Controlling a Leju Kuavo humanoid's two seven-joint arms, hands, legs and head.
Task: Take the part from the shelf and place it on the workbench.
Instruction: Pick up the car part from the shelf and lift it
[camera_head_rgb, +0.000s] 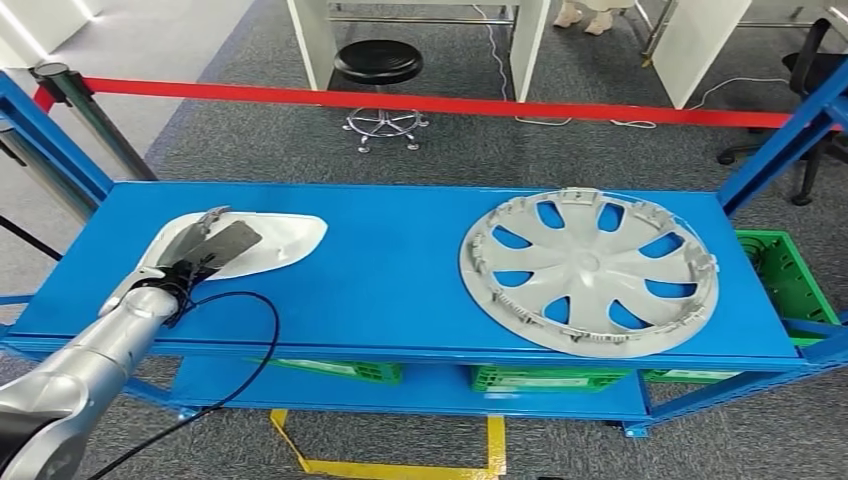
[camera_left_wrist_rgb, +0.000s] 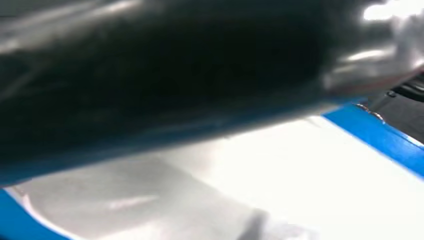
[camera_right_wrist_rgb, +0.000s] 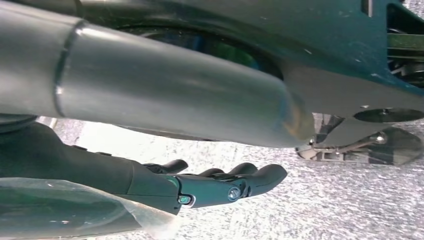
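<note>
Left hand on the white part; right hand hanging free.

The white part (camera_head_rgb: 268, 243) lies flat at the 9 o'clock end of the blue shelf (camera_head_rgb: 400, 290). The left hand (camera_head_rgb: 205, 250) rests on top of it, dark fingers (camera_head_rgb: 232, 238) extended across its surface; whether they grip cannot be told. A grey wheel cover (camera_head_rgb: 588, 270) lies well apart at 3 o'clock. The right hand (camera_right_wrist_rgb: 220, 185) holds nothing, fingers extended close together above grey carpet (camera_right_wrist_rgb: 310, 210).

On the shelf (camera_head_rgb: 400, 290), the part (camera_head_rgb: 285, 240) lies left, the wheel cover (camera_head_rgb: 588, 270) right (well apart).
</note>
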